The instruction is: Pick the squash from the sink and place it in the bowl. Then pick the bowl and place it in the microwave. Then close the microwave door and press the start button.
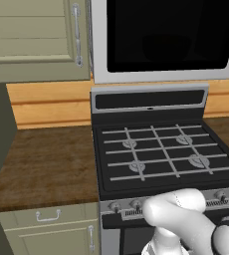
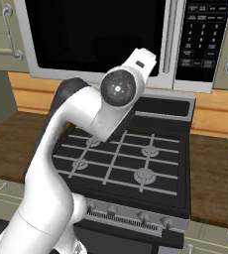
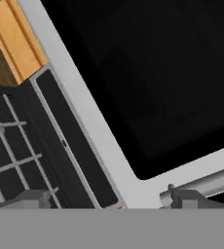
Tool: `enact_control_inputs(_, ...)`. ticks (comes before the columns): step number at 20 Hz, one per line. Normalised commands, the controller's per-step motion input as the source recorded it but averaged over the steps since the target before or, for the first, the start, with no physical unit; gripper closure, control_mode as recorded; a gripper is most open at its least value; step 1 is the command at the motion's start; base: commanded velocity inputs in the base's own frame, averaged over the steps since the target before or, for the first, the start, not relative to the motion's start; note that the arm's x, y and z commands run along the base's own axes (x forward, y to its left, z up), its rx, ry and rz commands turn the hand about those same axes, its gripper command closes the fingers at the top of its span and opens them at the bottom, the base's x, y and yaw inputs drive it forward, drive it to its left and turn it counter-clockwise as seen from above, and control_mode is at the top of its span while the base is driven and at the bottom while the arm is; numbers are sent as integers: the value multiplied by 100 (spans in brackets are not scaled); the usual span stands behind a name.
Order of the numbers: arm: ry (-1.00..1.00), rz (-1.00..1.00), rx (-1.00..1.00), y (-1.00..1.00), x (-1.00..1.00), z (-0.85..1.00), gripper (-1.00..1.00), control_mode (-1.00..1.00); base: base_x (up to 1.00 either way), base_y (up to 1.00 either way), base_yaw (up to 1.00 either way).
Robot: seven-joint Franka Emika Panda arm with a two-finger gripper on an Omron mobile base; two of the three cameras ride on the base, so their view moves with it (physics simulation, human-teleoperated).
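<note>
Silver-framed microwave door [image 2: 98,37] stood shut over the stove [image 1: 161,149], its black window toward you, bar handle [image 2: 169,39] beside the dark control panel [image 2: 202,34]. Your claw [image 3: 111,200] hung spread wide and empty near the door's lower corner, fingertips [image 3: 33,198] well apart. Wooden bench [image 1: 47,164] lay left of the stove.
</note>
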Motion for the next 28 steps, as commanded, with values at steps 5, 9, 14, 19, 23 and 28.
enact_control_inputs(5,0,42,1,-57,4,0,-100,-100,0,0,0)
enact_control_inputs(9,0,36,0,-43,21,0,-100,-100,0,0,0)
enact_control_inputs(14,0,26,0,-34,34,0,-100,-100,0,0,0)
enact_control_inputs(19,0,11,0,-32,40,0,-100,-100,0,0,0)
enact_control_inputs(23,0,5,0,-33,46,0,-100,-100,0,0,0)
enact_control_inputs(28,0,4,0,-33,32,-4,-100,-100,0,0,0)
